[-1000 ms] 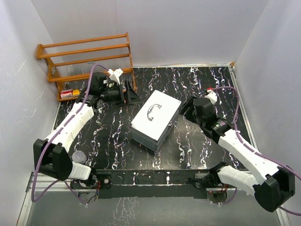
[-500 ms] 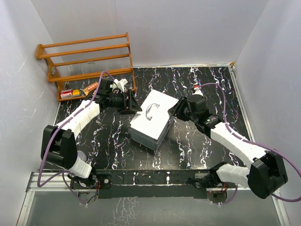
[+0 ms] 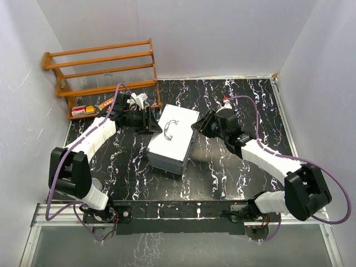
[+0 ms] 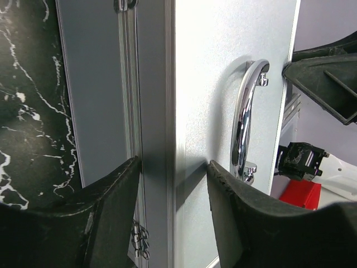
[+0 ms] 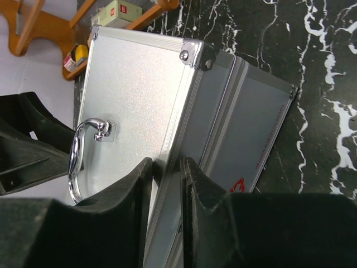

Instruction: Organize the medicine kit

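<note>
The medicine kit is a shut silver aluminium case (image 3: 173, 142) with a chrome handle (image 3: 170, 128), lying in the middle of the black marble table. My left gripper (image 3: 154, 123) is open at the case's far left edge. In the left wrist view (image 4: 173, 164) its fingers straddle the case's (image 4: 212, 84) corner edge beside the handle (image 4: 245, 111). My right gripper (image 3: 197, 125) is at the case's far right edge. In the right wrist view (image 5: 167, 163) its fingers stand a narrow gap apart, with the case's (image 5: 139, 84) rim between them.
A wooden rack (image 3: 100, 67) stands at the back left. Small medicine boxes (image 3: 83, 110) and a tube (image 3: 107, 103) lie on its lowest shelf. Several boxes show in the right wrist view. White walls close in the table on three sides.
The case has slid left and turned. My right gripper followed it leftward against its right edge. My left gripper came down at the case's left edge.
</note>
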